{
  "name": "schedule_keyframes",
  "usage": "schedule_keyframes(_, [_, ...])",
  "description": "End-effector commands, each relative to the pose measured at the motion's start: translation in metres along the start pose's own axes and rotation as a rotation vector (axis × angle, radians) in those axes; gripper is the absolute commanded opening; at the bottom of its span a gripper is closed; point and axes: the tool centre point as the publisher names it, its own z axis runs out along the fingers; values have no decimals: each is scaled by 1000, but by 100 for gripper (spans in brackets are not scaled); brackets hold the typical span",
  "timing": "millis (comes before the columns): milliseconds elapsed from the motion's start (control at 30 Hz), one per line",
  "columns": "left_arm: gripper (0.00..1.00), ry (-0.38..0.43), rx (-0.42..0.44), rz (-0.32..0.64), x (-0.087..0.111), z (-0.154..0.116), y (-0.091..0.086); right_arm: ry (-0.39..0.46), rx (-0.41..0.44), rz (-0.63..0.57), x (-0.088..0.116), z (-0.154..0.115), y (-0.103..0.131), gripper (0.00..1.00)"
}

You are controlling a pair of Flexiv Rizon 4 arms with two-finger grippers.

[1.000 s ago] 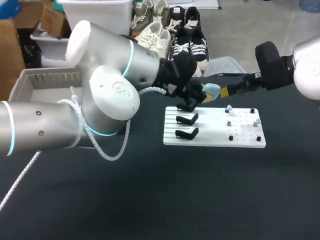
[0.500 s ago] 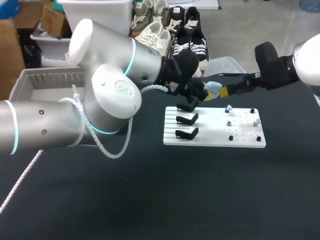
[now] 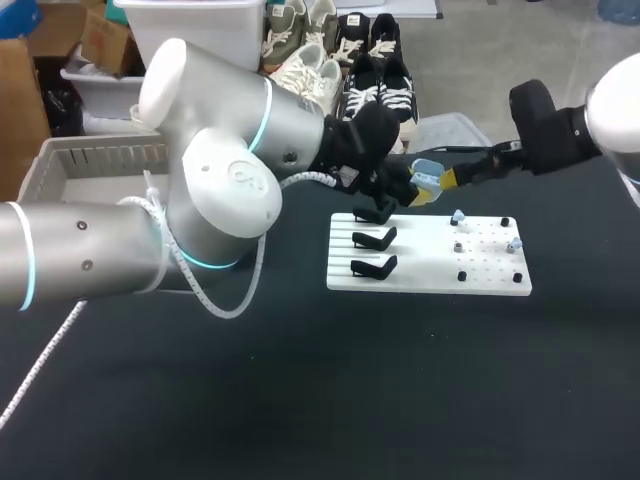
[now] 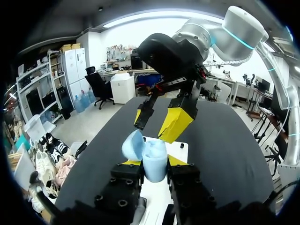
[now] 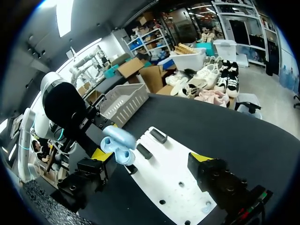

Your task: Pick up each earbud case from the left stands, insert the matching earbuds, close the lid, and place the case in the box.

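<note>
Clamping lid-up earbud case (image 4: 153,154): left claw (image 4: 152,165); right claw (image 5: 150,158) spread.

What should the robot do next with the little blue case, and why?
Probably the right gripper should move down to a blue earbud on the white board: the left gripper holds the case with its lid open, and the right gripper is open and empty.

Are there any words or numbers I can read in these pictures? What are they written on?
No text here can be read.
On the left arm's round joint: a faint mark, too blurred to read.
On the light blue earbud case: no print shows.
On the white board: plain, no labels or numbers.
</note>
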Motion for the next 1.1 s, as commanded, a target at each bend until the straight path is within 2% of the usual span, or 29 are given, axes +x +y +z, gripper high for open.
schedule_keyframes(33, [0,-2,6,-1,2,-1,-1,-7,7,-11,-3,-6,1,100])
schedule_keyframes(133, [0,-18,13,1,3,-3,-2,-30,29,-26,-5,-16,4,100])
schedule_keyframes(300, [0,-89,14,3,3,-15,-2,-39,97,-28,-3,-40,3,100])
schedule_keyframes(467, [0,-181,4,4,-2,-34,-2,-39,155,-2,8,-58,-3,100])
schedule_keyframes(567, [0,-263,23,6,-7,-46,-3,-38,186,21,16,-65,-5,100])
schedule_keyframes(833, [0,-403,58,52,-23,-69,-12,-20,233,73,36,-73,-5,100])
schedule_keyframes(1100, [0,-463,110,85,-31,-74,-21,3,271,100,45,-74,-2,100])
